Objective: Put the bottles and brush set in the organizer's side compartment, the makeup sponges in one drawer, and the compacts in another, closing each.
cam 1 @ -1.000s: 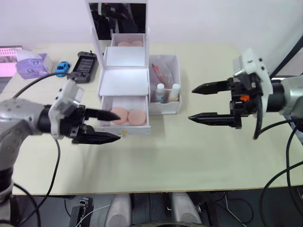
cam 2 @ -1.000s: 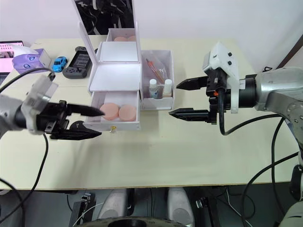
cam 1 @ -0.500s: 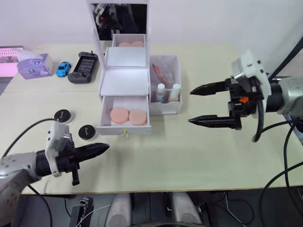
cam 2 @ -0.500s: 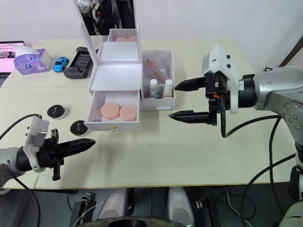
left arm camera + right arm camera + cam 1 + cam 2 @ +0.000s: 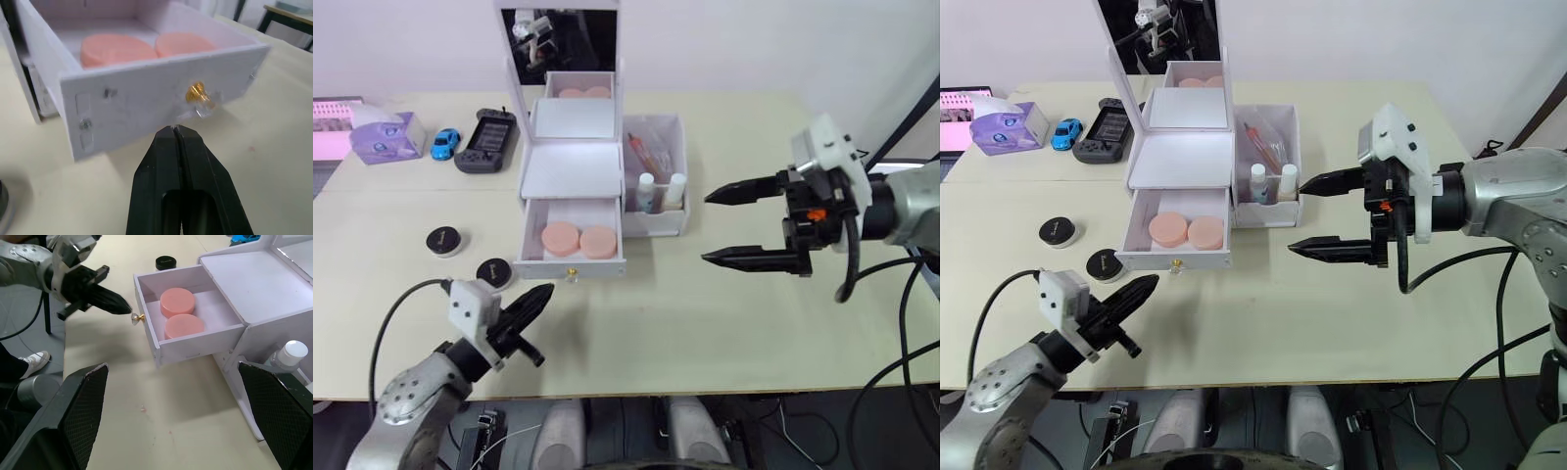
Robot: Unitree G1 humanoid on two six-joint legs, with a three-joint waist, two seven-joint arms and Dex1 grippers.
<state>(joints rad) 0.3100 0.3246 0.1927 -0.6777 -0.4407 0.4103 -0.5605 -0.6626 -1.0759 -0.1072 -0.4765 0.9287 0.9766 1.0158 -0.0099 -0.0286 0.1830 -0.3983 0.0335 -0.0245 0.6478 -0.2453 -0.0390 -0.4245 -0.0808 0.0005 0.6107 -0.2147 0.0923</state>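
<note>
The white organizer stands mid-table with its lower drawer pulled out. Two pink makeup sponges lie side by side in it. The side compartment holds two white-capped bottles and the bagged brush set. Two black compacts lie on the table left of the drawer. My left gripper is shut and empty, its tip just before the drawer front by the gold knob. My right gripper hangs open and empty, right of the organizer.
The upright mirror lid rises behind the drawers. At the far left stand a purple tissue box, a blue toy car and a black handheld console. Bare tabletop lies in front of the organizer and under the right arm.
My left gripper shut and dropped back from the drawer to the table's front left, then swung its tip right to the drawer front. The right gripper has hardly moved.
</note>
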